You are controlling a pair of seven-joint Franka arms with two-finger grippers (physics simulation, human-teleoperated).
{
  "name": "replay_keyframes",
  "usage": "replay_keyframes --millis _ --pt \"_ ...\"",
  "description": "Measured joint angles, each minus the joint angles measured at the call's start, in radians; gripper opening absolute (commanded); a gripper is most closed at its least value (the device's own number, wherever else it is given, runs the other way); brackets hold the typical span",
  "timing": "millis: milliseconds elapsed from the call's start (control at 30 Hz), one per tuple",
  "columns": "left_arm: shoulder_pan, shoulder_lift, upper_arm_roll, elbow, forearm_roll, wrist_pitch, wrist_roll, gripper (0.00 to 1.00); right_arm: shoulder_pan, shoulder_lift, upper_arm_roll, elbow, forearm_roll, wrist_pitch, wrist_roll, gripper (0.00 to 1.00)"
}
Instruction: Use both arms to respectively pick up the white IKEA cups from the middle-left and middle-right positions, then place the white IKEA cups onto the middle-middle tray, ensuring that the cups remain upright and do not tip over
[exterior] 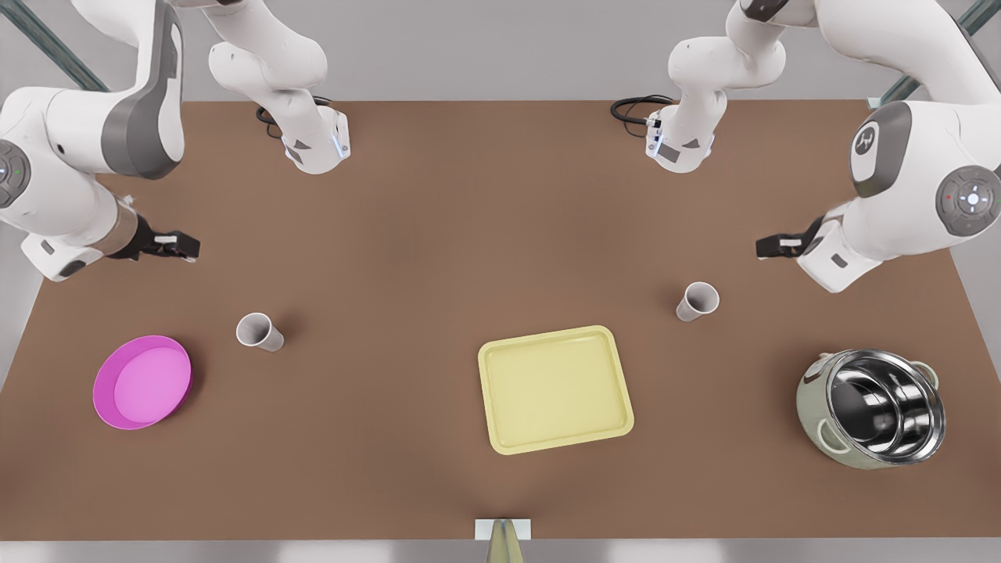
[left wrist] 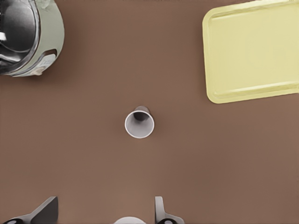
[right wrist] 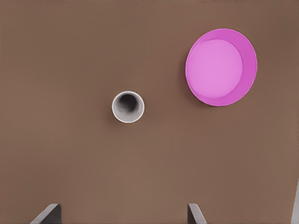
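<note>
Two white IKEA cups stand upright on the brown table. One cup (exterior: 697, 301) (left wrist: 139, 123) is at the front view's right, with my left gripper (exterior: 770, 246) (left wrist: 103, 215) hovering above and behind it, open and holding nothing. The other cup (exterior: 260, 331) (right wrist: 128, 107) is at the front view's left; my right gripper (exterior: 184, 246) (right wrist: 122, 215) hangs above and behind it, also open with nothing between its fingers. The pale yellow tray (exterior: 555, 389) (left wrist: 252, 51) lies between the cups, nearer the front edge, with nothing on it.
A round magenta dish (exterior: 142, 381) (right wrist: 221, 66) lies at the front view's far left, close to the cup there. A shiny steel pot (exterior: 876, 407) (left wrist: 25, 37) stands at the far right. Both arm bases sit at the table's back edge.
</note>
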Motion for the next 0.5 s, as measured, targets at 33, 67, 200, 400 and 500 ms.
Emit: replay_keyframes --millis 33,67,200,400,500 --pt "0.000 0.000 0.000 -0.002 -0.001 0.009 -0.002 1.00 0.006 0.006 0.000 0.000 -0.001 0.012 0.001 1.00" --pt "0.000 0.000 0.000 -0.015 -0.001 0.019 -0.004 1.00 0.013 0.034 -0.001 0.012 -0.003 0.023 0.001 1.00" --pt "0.001 0.011 0.008 -0.353 0.014 0.217 -0.010 1.00 -0.036 0.318 -0.016 0.140 0.022 0.063 0.001 1.00" --pt "0.015 0.031 0.026 -0.672 0.002 0.593 -0.018 1.00 -0.090 0.482 -0.015 0.055 0.102 0.248 -0.002 1.00" --pt "0.021 0.047 0.031 -0.751 -0.001 0.741 -0.019 1.00 -0.095 0.464 -0.015 -0.034 0.124 0.356 -0.007 1.00"
